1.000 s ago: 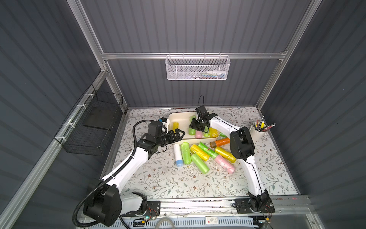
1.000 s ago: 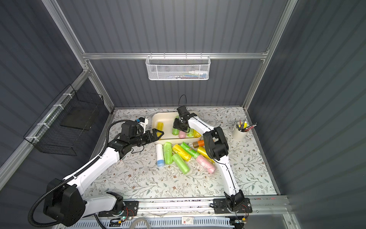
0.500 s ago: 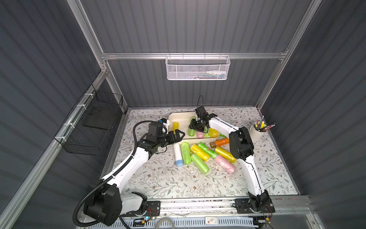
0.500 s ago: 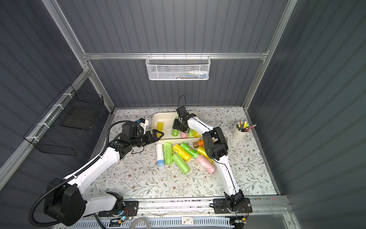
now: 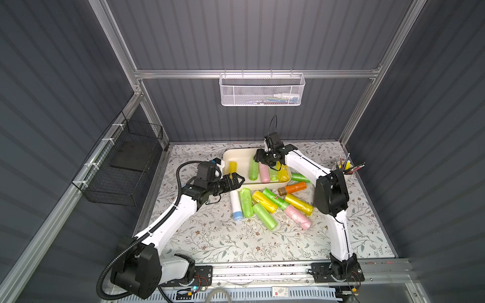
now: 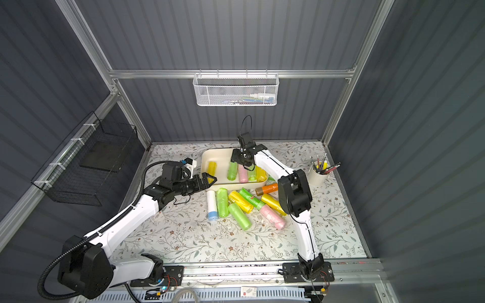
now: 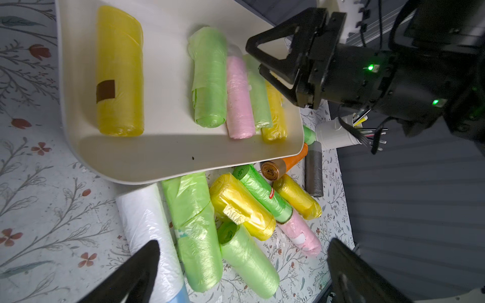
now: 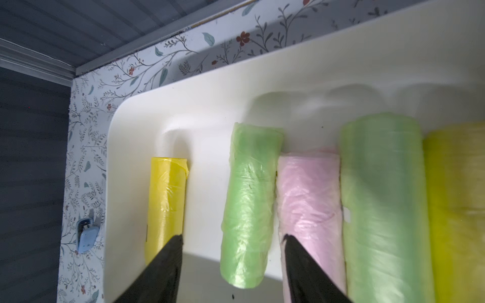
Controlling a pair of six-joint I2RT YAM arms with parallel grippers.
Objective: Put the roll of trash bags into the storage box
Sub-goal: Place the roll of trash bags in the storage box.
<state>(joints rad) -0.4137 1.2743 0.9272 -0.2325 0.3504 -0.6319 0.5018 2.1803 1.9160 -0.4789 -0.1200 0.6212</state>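
Roughly a third done, I reckon. The storage box (image 5: 231,153) at the back of the worktop (image 5: 223,241) holds five rolls. There's a lone yellow roll (image 8: 166,196) toward its left end, then the green roll (image 8: 249,199), pink roll (image 8: 309,199), second green roll (image 8: 383,196) and another yellow (image 8: 456,210) side by side toward the right end. The right pincer (image 8: 233,240) hangs over the box w/ jaws apart, straddling the green roll. That roll lies flat on the box floor and isn't gripped, so I'd call this placement finished bar pulling the arm clear. The left pincer (image 5: 238,180) is spread wide and empty, hovering just beside the box's near-left corner, above the loose pile. Still out on the worktop are abt ten rolls. In front of the box, touching or overlapping, lie a white roll (image 5: 235,204), several green and yellow ones, a pink one (image 5: 298,216) and an orange roll (image 5: 294,188). A grey roll (image 7: 313,173) and one more green sit by the box's right end. The box has bare floor betw. the lone yellow roll and the green roll, but prob. not room for all in one layer, so stacking looks likely.
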